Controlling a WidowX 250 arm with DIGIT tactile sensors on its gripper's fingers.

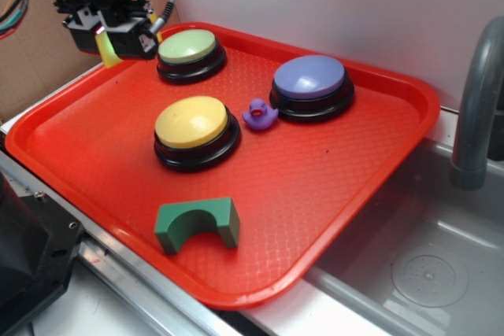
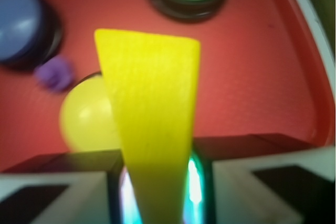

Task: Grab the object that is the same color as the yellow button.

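My gripper (image 1: pixel 110 43) hangs above the tray's far left corner, shut on the small yellow wedge block (image 1: pixel 106 49). In the wrist view the wedge (image 2: pixel 152 114) fills the middle, its narrow end pinched between the two black fingers (image 2: pixel 79 174) and its wide end pointing away. The yellow button (image 1: pixel 191 122) sits on its black base near the tray's middle, right of and nearer than the gripper; part of its dome (image 2: pixel 86 119) shows behind the wedge.
A red tray (image 1: pixel 331 194) holds a green button (image 1: pixel 187 46) close beside the gripper, a purple-blue button (image 1: pixel 309 78), a purple duck (image 1: pixel 258 113) and a green arch block (image 1: pixel 197 223). A grey sink (image 1: pixel 425 265) and faucet pipe (image 1: pixel 475 108) lie right.
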